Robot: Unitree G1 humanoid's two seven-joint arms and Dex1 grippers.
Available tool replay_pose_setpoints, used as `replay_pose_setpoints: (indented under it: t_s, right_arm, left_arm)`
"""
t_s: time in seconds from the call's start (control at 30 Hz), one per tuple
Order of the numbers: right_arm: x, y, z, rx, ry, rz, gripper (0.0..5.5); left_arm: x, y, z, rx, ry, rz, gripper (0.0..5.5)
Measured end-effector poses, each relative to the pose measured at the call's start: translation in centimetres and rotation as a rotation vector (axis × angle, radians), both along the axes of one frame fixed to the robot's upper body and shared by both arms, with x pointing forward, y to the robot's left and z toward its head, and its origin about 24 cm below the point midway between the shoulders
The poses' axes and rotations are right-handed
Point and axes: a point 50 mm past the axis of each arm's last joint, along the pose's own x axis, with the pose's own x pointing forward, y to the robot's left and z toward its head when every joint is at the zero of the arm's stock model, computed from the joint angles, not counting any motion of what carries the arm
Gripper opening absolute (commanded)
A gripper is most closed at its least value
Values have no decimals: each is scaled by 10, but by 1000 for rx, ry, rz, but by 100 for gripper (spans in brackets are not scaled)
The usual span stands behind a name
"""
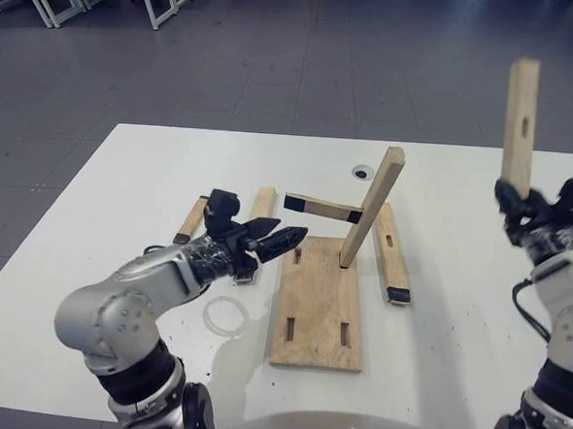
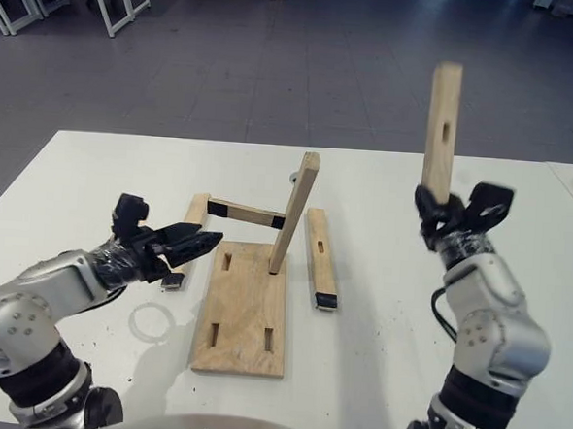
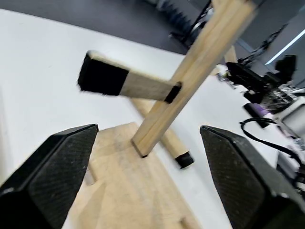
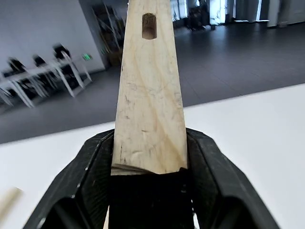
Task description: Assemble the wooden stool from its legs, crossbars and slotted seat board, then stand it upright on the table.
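My R gripper (image 2: pixel 449 213), right of the pale slotted seat board (image 1: pixel 317 314), clamps a stiff, prob. light wooden leg (image 2: pixel 442 117) by its end; L gripper (image 1: pixel 277 239) fingers wide.

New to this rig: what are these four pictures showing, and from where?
It is a humanoid robot with two arms, each ending in a two-finger gripper. Two pictures come from its head, looking down on a white table; the other two come from wrist cameras. On the table lies a slotted seat board with a standing leg in one slot, a crossbar plugged into it. A spare leg lies beside the board, two more wooden pieces on the other side. The right gripper holds a third leg upright. The left gripper is open and empty near the board.
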Motion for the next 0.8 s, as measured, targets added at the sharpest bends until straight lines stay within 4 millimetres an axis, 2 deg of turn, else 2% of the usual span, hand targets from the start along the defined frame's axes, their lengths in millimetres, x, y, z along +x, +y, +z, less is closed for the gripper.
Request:
replay_pose_setpoints:
  t_s: [0.07, 0.2, 0.23, 0.3, 0.33, 0.47, 0.73, 0.8]
  right_arm:
    - [-2, 10, 15, 149, -84, 156, 205]
    - [-18, 37, 25, 381, -143, 564, 205]
    - [-24, 45, 26, 409, -131, 700, 205]
    - [-42, 77, 28, 393, -66, 1066, 205]
    - [-44, 84, 26, 390, -43, 1123, 205]
    - [-45, 104, 17, 348, 54, 1274, 205]
    - [-44, 118, 0, 271, 146, 1345, 205]
    - [-44, 120, -3, 255, 159, 1357, 205]
  left_arm:
    - [-1, 4, 4, -133, -13, -90, 397]
    - [10, 8, 7, -303, -1, -191, 397]
    - [13, 7, 9, -340, 2, -220, 397]
    - [21, -1, 18, -397, -10, -302, 397]
    - [22, -4, 20, -408, -11, -327, 397]
    - [27, -11, 27, -450, -8, -389, 397]
    - [28, -18, 35, -459, 14, -460, 397]
    - [29, -19, 37, -465, 19, -466, 362]
